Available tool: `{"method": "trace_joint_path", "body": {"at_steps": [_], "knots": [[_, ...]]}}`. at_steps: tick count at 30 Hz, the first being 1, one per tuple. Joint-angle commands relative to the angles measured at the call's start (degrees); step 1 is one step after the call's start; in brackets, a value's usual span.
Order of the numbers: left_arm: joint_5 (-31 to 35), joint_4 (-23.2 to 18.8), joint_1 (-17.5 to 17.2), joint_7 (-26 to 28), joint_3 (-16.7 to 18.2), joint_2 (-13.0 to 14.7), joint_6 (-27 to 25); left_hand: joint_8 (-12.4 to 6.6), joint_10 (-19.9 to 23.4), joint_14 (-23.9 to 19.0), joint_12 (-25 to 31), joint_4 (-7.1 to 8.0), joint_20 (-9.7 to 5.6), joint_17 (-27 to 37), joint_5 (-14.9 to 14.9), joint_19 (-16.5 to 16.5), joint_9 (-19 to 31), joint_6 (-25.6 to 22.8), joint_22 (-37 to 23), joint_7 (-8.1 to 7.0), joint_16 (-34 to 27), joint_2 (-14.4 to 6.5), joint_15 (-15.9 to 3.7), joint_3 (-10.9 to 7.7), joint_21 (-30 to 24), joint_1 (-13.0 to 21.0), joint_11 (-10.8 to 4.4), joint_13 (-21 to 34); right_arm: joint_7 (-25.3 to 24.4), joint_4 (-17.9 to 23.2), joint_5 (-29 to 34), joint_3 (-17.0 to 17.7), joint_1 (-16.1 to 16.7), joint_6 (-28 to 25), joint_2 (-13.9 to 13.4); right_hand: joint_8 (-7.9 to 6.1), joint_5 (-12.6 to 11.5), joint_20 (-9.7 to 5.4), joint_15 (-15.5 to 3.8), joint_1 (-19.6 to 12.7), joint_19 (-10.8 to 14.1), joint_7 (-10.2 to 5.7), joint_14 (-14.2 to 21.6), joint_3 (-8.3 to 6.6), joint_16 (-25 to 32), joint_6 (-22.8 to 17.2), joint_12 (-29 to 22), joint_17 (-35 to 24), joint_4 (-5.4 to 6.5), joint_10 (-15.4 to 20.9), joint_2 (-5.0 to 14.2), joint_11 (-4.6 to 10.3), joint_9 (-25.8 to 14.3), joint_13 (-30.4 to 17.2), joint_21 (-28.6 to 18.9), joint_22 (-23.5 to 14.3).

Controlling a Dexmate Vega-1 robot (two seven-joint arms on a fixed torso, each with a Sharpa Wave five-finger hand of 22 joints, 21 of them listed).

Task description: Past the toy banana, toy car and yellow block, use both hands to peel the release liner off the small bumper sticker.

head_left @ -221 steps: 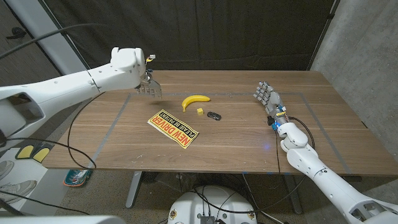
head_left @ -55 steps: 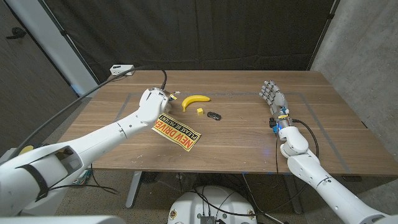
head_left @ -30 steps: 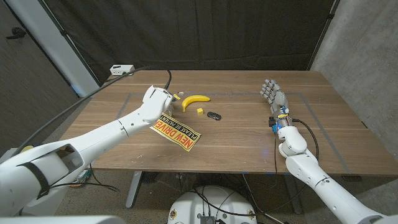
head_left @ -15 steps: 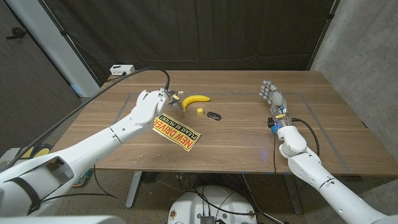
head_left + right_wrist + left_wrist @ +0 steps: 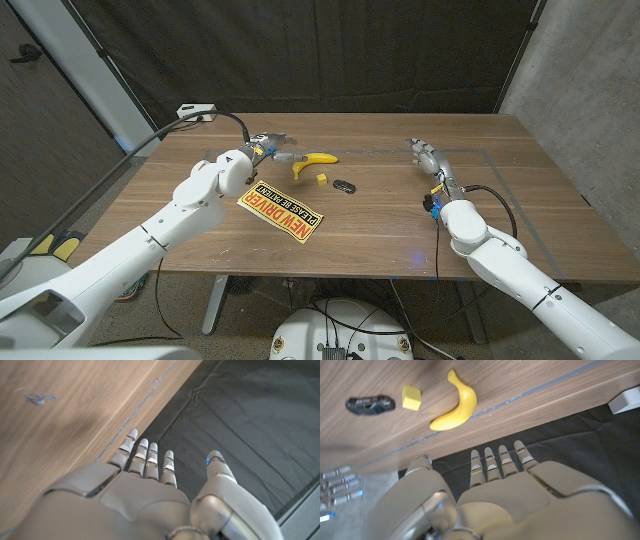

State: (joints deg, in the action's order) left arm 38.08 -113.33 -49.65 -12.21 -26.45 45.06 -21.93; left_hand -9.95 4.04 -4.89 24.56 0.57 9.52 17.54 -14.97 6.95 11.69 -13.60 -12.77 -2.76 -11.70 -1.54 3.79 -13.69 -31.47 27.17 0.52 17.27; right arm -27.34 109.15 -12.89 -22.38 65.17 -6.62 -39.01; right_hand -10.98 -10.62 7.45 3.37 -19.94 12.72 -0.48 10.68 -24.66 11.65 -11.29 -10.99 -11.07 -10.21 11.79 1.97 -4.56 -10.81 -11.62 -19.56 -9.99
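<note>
The bumper sticker [image 5: 280,208] is partly covered at its far-left corner by the left arm; its liner cannot be made out.

banana [image 5: 316,160] yellow | block [image 5: 321,179] yellow | car [image 5: 345,186] black | sticker [image 5: 279,208] yellow, red lettering

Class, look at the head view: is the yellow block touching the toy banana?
No, the yellow block lies apart from the toy banana, with bare wood between them.

A robotics lab or test bay. A wooden table [image 5: 520,215] stands before a black curtain [image 5: 380,55]. A bare concrete wall [image 5: 590,80] rises at the right.
</note>
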Motion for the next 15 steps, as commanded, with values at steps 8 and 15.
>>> {"method": "trace_joint_path", "body": {"at_steps": [8,15], "knots": [[-36.41,2.80,-7.01,15.77,10.30,2.03,18.33,-0.36,-0.43,0.86,-0.76,0.59,0.83,-0.40,1.04,1.50,-0.30,1.52,0.08,0.18,0.03,-0.98,0.56,-0.11,0.51,-0.63,0.68,-0.35,-0.65,14.44,13.56,-8.69,-0.83,-24.72,-6.18,-0.11,-0.61,1.04,-0.27,-2.93,-2.27,0.05,-2.90,0.21,-0.60,1.15,0.35,-0.29,0.07,-2.70,-1.65,0.86,-0.26,-0.28,1.76,-0.45],[-42.75,5.41,-7.23,15.94,10.97,2.40,23.97,-0.59,-0.13,0.75,-0.94,0.59,1.02,-0.61,1.51,1.64,-0.43,1.46,0.07,0.65,-0.16,-1.13,0.38,-0.11,0.57,-0.85,0.91,-0.55,1.83,19.06,20.17,-14.31,-3.55,-33.62,-7.27,-0.21,-0.81,1.31,-0.75,-3.49,-2.56,-0.02,-3.34,0.34,-0.60,1.18,0.16,-0.36,0.06,-2.70,-2.14,1.18,-0.30,-0.34,2.02,-0.47]]}}
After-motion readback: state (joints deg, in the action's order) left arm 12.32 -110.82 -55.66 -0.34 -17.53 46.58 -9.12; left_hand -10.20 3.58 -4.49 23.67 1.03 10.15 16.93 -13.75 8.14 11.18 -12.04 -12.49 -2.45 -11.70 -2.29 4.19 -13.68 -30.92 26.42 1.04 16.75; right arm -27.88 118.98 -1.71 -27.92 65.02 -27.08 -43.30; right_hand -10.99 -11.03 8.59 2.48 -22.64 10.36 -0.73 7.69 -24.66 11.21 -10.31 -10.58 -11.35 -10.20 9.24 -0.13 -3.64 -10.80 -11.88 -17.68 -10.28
